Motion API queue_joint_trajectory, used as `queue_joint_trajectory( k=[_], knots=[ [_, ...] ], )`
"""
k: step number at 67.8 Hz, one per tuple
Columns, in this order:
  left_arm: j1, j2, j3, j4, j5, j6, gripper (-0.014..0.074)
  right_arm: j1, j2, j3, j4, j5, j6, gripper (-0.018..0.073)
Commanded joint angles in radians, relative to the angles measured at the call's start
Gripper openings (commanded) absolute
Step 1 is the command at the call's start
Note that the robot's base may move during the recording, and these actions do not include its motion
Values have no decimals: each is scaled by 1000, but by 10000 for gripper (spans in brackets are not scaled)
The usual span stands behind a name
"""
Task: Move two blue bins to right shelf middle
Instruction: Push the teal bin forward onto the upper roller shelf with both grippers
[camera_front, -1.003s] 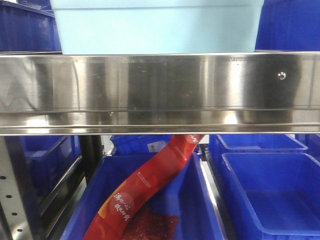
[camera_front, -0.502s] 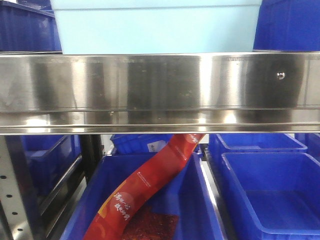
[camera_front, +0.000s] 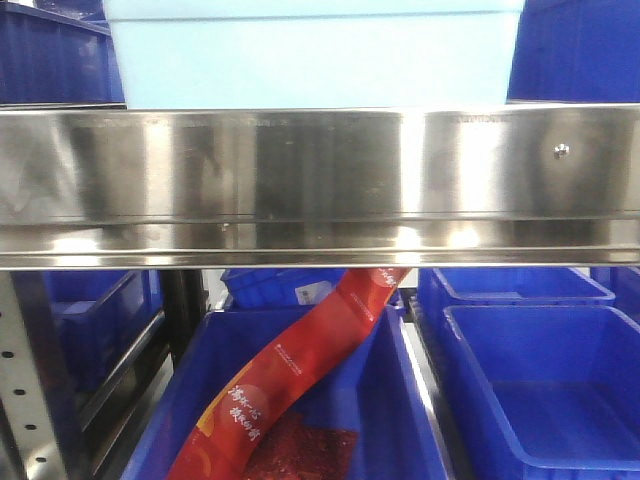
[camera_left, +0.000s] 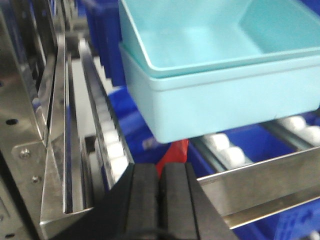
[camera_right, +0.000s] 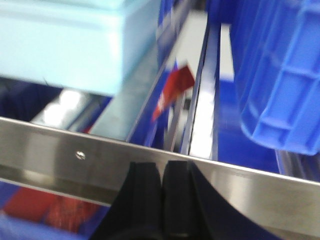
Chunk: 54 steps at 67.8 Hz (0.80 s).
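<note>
Front view: steel rail (camera_front: 320, 170) of the shelf spans the frame, one screw (camera_front: 563, 151) at its right. Pale bins (camera_front: 312, 55) sit on that level just behind the rail, dark bins (camera_front: 50, 55) either side. Below, three dark tubs visible at front: the middle tub (camera_front: 400, 400) holds a red packet (camera_front: 300, 365) leaning out over its back rim; the right tub (camera_front: 540, 385) shows nothing inside.

Left wrist view: two pale bins (camera_left: 220, 75), nested one in the other, nothing in the upper; they rest on white rollers (camera_left: 225, 147). Left gripper (camera_left: 160, 200) fingers pressed together, holding nothing, apart from the bins.

Right wrist view, blurred: right gripper (camera_right: 161, 200) fingers together, in front of the rail (camera_right: 75, 150), holding nothing.
</note>
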Motion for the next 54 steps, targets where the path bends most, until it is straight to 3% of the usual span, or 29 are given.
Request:
queue_joint_trajectory(
  k=[1, 18, 54],
  knots=[
    [-4, -62, 36, -6, -50, -7, -111, -5, -99, 43, -15, -57, -8, -162],
    [-4, -120, 43, -6, -44, -7, -111, -5, -268, 60, -15, -60, -8, -162],
    [-4, -120, 43, -3, -44, -7, -111, -5, -272, 60, -15, -71, -8, -162]
  ],
)
